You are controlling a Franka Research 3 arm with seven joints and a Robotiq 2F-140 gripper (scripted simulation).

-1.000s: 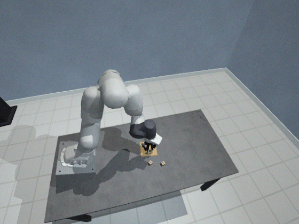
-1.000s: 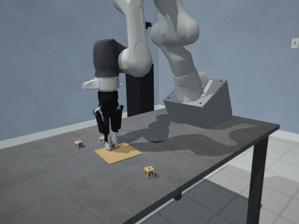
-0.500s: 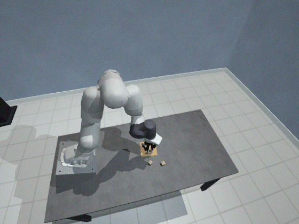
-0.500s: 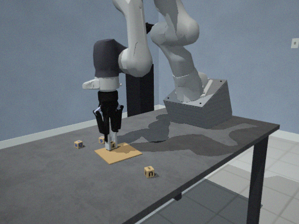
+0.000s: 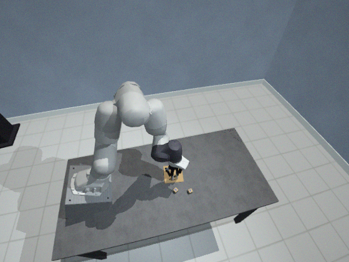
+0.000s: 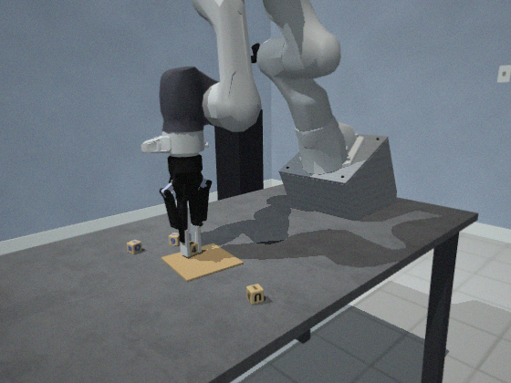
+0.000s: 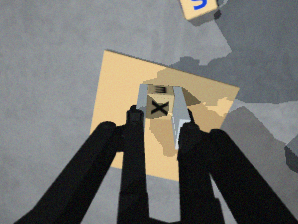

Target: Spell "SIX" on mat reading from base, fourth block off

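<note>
The X block (image 6: 194, 249) (image 7: 159, 107), low at the mat (image 5: 166, 179) (image 6: 210, 262) (image 7: 115, 85), sits in the nearly closed pincer (image 5: 174, 178) (image 6: 192, 251) (image 7: 159, 97), pads snug on opposite sides; probably light and rigid, it should tolerate this side grip but could twist on release.

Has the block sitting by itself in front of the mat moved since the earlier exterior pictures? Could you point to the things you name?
No, the block (image 6: 255, 295) shows no shift against the mat (image 5: 166, 180) (image 6: 201, 269) (image 7: 114, 95).
</note>
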